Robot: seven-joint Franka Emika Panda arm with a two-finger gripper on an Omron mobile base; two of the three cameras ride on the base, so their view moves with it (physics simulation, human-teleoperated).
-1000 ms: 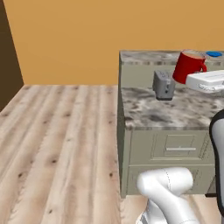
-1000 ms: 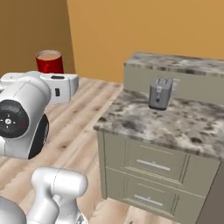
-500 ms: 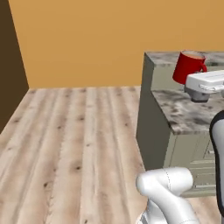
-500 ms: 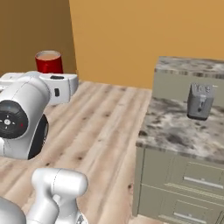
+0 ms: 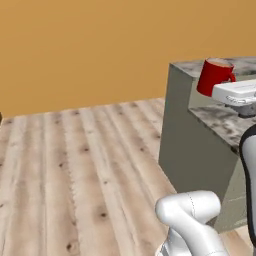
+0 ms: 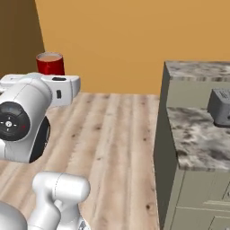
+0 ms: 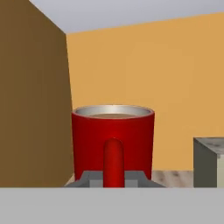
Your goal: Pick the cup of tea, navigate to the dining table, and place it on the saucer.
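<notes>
Left to right, taking the counter (image 5: pixel 220 120) as landmark. The plank floor (image 5: pixel 85 170), pale wood with dark knots, lies left of the counter, before a flat orange wall (image 5: pixel 100 45). The cup of tea (image 5: pixel 214 76), a glossy red cylinder with a looped handle and brown liquid inside, is held upright in the air over the floor, left of the counter. The gripper (image 7: pixel 113 179) is clamped on the cup's handle, seen in the hand view between the dark finger tips. The counter has a grey-brown speckled marble top and plain grey side; a grey toaster-like box (image 6: pixel 220 107) sits on it further right.

Progress, as judged: the pick is done and the carry is under way; reaching the dining table and setting the cup on the saucer remain.
</notes>
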